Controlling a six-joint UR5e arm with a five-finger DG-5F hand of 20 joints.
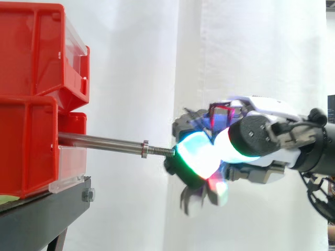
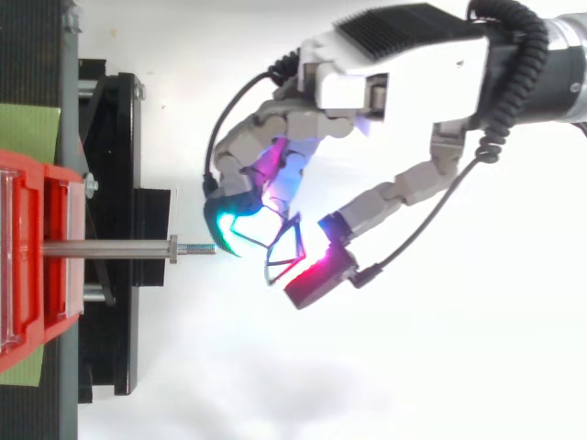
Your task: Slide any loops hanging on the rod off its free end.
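A metal rod (image 1: 99, 141) sticks out level from the red bins (image 1: 31, 104) toward the right, ending in a nut (image 1: 145, 148) and a short threaded tip (image 2: 197, 248). Nothing hangs on the rod's visible length. My hand (image 2: 404, 73) is just past the free end, with a cyan-green glowing fingertip (image 2: 229, 229) close to the threaded tip. A thin dark loop (image 2: 298, 238) is held between the curled fingers and the magenta-glowing thumb pad (image 2: 316, 275), clear of the rod. In the side view the hand (image 1: 261, 133) comes in from the right.
The red bins are stacked on a black stand (image 1: 47, 209) at the left, which the top view shows as a frame (image 2: 110, 183). A white curtain (image 1: 136, 63) hangs behind. Open space lies to the right of the rod's end.
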